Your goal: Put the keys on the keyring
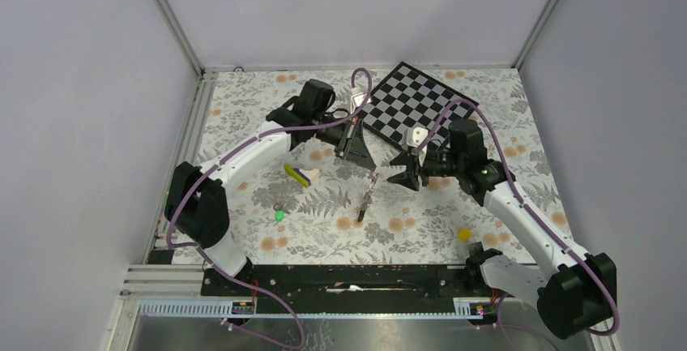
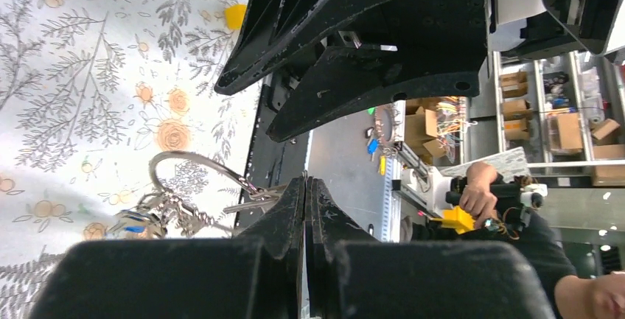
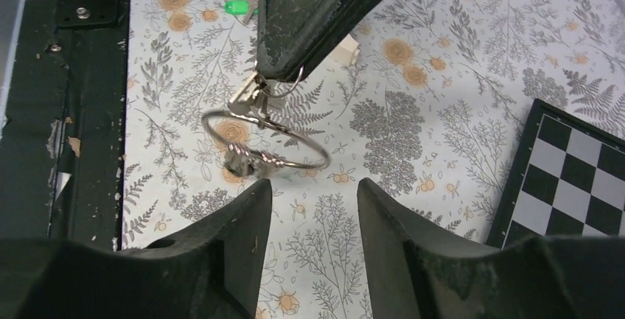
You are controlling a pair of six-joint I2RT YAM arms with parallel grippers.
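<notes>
My left gripper [image 1: 357, 154] is shut on the keyring [image 1: 372, 180], pinching the thin silver ring at its top so that it hangs above the table. In the left wrist view the ring [image 2: 193, 169] runs into the shut gripper [image 2: 306, 183]. A bunch of keys [image 2: 147, 216] dangles from it, one with a blue head. My right gripper [image 1: 405, 175] is open just to the right of the ring and holds nothing. In the right wrist view the ring [image 3: 265, 142] lies just beyond the gripper [image 3: 315, 186]. A green key [image 1: 279, 215] lies loose on the table.
A yellow-white-purple wedge block [image 1: 301, 174] lies left of the ring. A small yellow cube [image 1: 464, 234] sits near the right arm. A checkerboard [image 1: 409, 100] lies at the back. The black base rail [image 1: 348, 278] runs along the near edge.
</notes>
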